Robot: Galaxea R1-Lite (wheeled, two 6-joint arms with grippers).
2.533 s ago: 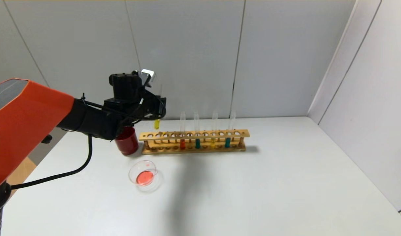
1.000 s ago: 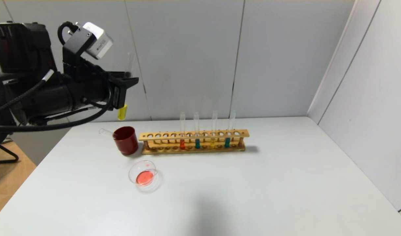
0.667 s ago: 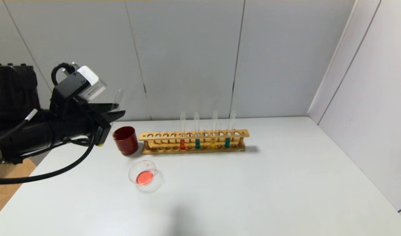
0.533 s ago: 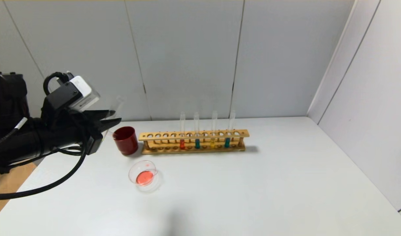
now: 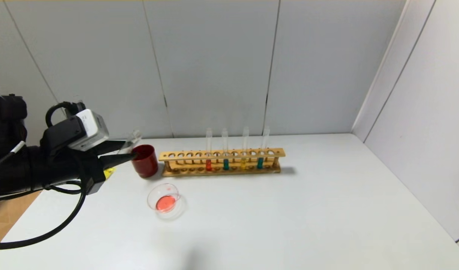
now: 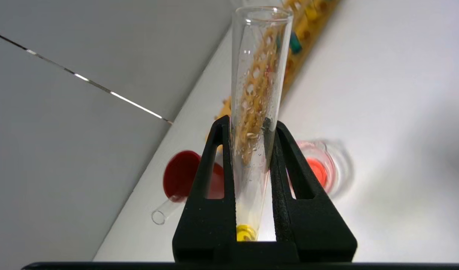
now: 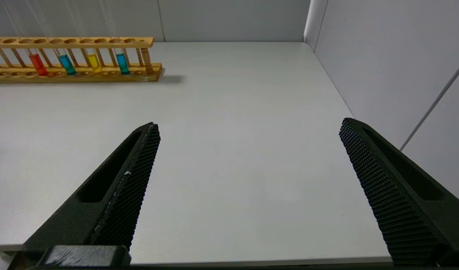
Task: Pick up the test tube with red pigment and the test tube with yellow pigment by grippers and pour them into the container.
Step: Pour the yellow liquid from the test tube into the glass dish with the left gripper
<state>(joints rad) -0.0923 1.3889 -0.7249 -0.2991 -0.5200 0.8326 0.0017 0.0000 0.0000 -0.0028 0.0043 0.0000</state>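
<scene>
The left tool [image 6: 252, 150] clamps the slim clear glass test tube with yellow pigment [image 6: 253, 112] above the white bench [image 5: 289, 210] — beside the dark red cup [image 5: 145, 161], near the shallow clear glass container [image 5: 165, 202]. The right tool [image 7: 248, 150] gapes wide, idle.
</scene>
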